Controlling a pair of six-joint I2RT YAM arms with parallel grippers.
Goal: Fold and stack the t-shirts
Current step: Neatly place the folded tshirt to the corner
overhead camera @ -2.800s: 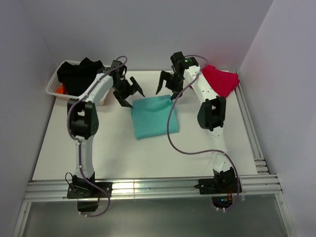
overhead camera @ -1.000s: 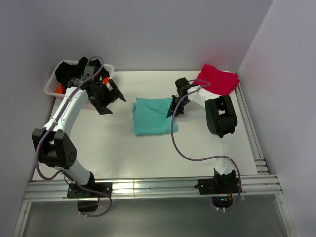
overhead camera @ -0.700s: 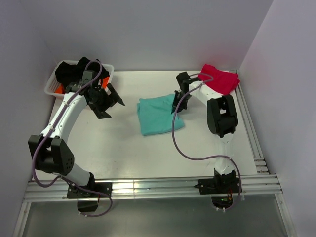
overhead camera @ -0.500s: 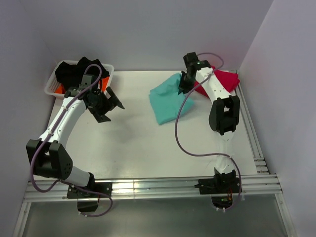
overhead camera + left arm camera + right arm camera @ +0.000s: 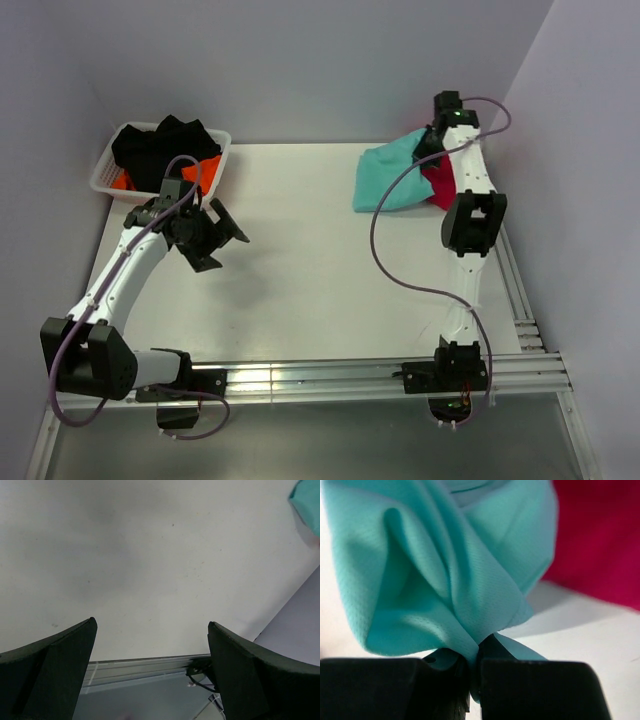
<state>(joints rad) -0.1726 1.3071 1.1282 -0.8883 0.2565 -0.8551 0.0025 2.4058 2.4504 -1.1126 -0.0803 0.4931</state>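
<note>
Far left corner of the table: a white basket, heaped with black clothing, and a bit of something orange shows at its right end, another scrap at the near left. What the orange is, I cannot tell.

Over to the far right corner: the right gripper has its jaws pinched together on a bunched fold of the teal-green t-shirt. From that hold the shirt runs slantwise, its long axis leading from the far right corner towards the left and the near side, with the loose end spread on the table. Its held end lies over the crimson-red t-shirt, which sits by the right edge.

The left gripper hangs above the left part of the table, just near of the basket, jaws spread wide apart with nothing between them.
</note>
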